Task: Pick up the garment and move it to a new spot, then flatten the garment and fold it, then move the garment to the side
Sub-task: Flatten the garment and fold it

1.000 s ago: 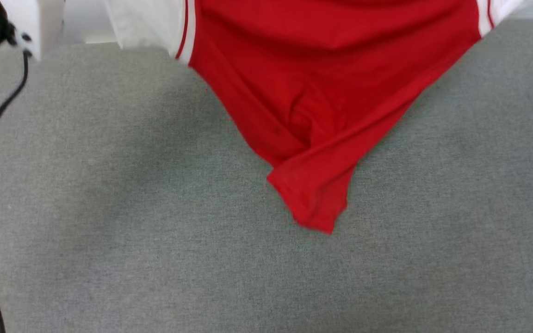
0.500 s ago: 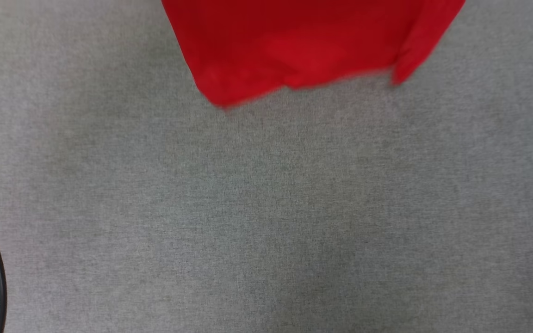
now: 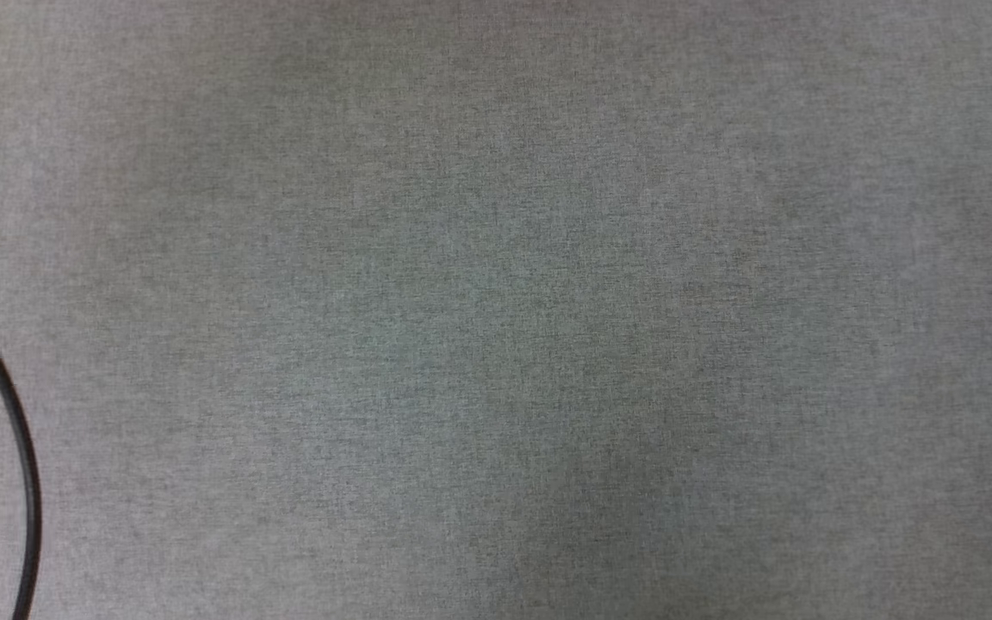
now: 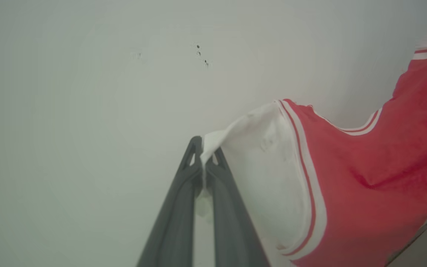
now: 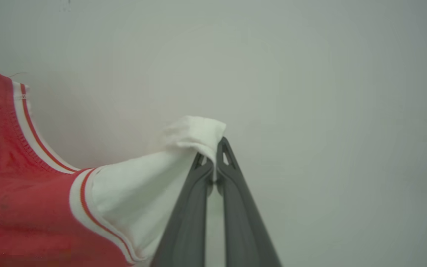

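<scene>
The garment point(image 4: 365, 178) is a red T-shirt with white sleeves and red-and-white striped trim, held up in the air in front of a pale wall. In the left wrist view my left gripper point(image 4: 202, 155) is shut on the edge of one white sleeve point(image 4: 269, 174), and the shirt hangs away to the right. My right gripper point(image 5: 211, 154) pinches the other white sleeve point(image 5: 150, 178) in the right wrist view, where the red body point(image 5: 17, 207) stretches off to the left. The striped collar point(image 5: 32, 129) sags between the two grips.
The head view looks down on a grey fabric surface point(image 3: 496, 310). A thin black cable point(image 3: 18, 448) curves along its left edge. A plain pale wall point(image 4: 87, 92) stands behind both grippers.
The red shirt hung at the top of the head view and has risen out of it. The white arm part at the upper left has also left that view.
</scene>
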